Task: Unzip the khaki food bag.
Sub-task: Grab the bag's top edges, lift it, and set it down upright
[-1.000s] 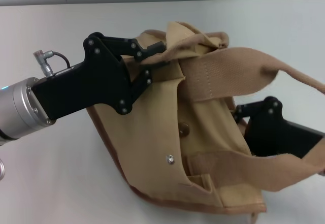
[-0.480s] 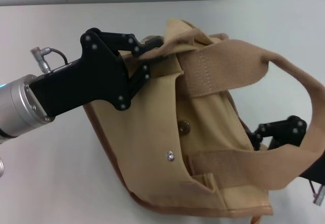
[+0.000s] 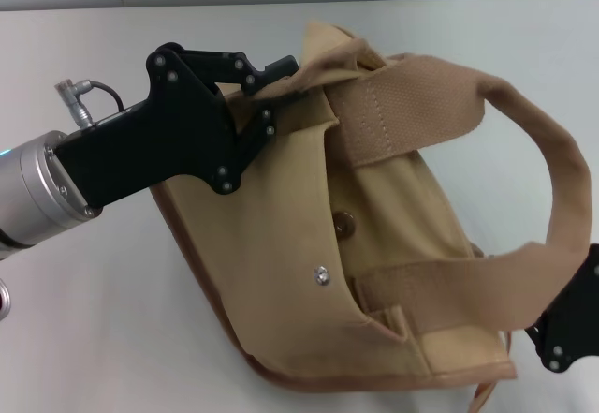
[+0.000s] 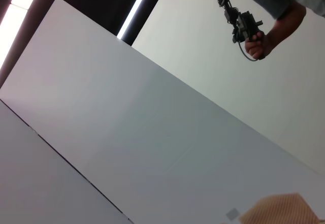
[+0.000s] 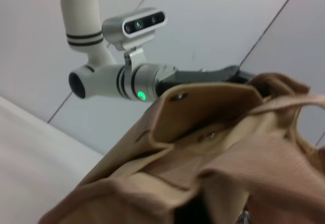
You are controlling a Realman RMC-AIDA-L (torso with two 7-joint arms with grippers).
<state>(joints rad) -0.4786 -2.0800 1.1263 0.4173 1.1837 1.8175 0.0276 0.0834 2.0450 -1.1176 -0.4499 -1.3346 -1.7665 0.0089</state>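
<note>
The khaki food bag (image 3: 374,272) lies tilted on the white table, front pocket with its snap buttons facing up, one webbing handle (image 3: 524,132) arching to the right. My left gripper (image 3: 281,85) is shut on the bag's upper left top edge and holds it up. My right gripper (image 3: 566,333) shows only as black linkage at the lower right edge, beside the bag's right end and under the handle. The zipper is hidden in the head view. The right wrist view shows the bag (image 5: 213,148) close up and the left arm (image 5: 132,79) behind it.
The white table (image 3: 103,338) spreads around the bag, with a wall along its far edge. A scrap of tan fabric (image 4: 284,211) shows in the left wrist view, and a person's hand holding a device (image 4: 254,31) is far off.
My right gripper has moved right and down, away from the bag's right side to the picture's corner. The handle has curled up into a loop over the bag's right side. The left gripper has kept its hold, rising slightly.
</note>
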